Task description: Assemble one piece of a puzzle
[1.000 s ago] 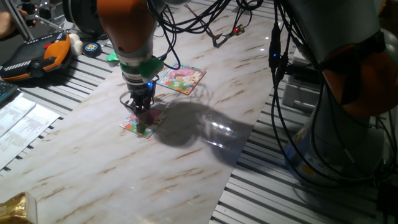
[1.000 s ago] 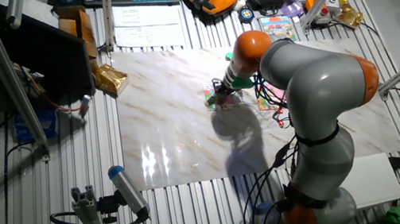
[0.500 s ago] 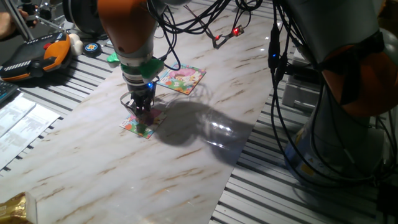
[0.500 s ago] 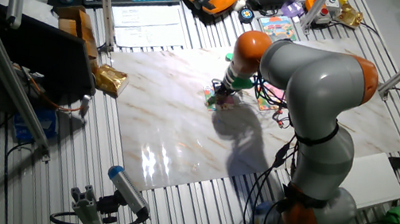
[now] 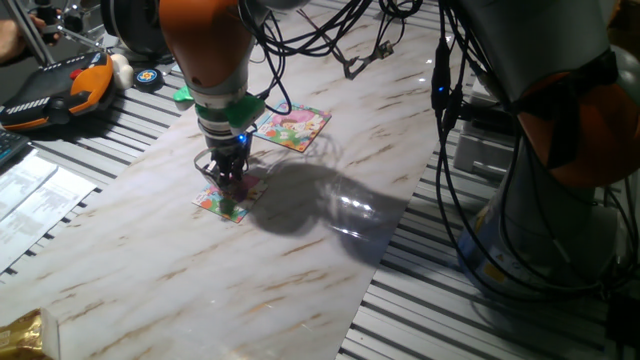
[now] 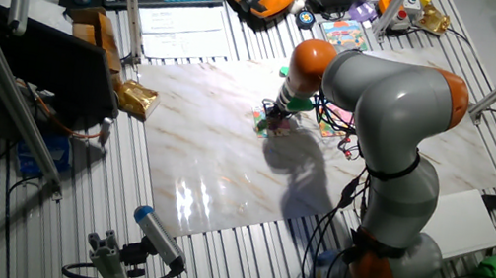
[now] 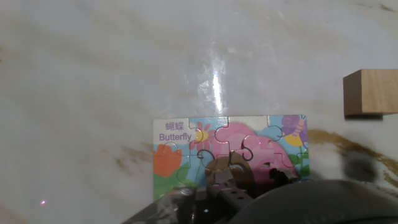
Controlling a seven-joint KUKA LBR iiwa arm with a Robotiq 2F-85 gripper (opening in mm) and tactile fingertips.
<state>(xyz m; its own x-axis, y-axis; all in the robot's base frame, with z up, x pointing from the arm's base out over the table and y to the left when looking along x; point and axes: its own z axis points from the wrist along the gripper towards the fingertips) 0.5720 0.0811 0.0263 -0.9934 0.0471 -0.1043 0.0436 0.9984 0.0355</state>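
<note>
- The black two-finger claw (image 5: 229, 178) hangs straight down from the orange and grey arm (image 5: 205, 50), with its tips right at the small square cartoon puzzle board (image 5: 228, 196) of pink, green, yellow and blue patches.
- That puzzle lies flat on the pale marbled surface (image 5: 300, 260); the hand view shows the word "Butterfly" printed at its top left corner and a pink butterfly in the middle (image 7: 230, 155).
- The tiny tan-brown cardboard piece (image 7: 219, 169) sits at a gap in the lower middle of the puzzle, just in front of the claw's dark finger (image 7: 239, 198).
- Whether the claw grips the piece or has let go cannot be told; the fingers are close together in the fixed view, but the tips are hidden.
- A larger square picture board with a pink centre (image 5: 291, 127) lies well apart, beyond the arm.
- A plain wooden block (image 7: 370, 93) rests on the surface, near the puzzle's upper right corner.
- From the other fixed view the claw (image 6: 274, 120) covers most of the puzzle (image 6: 268, 127).
</note>
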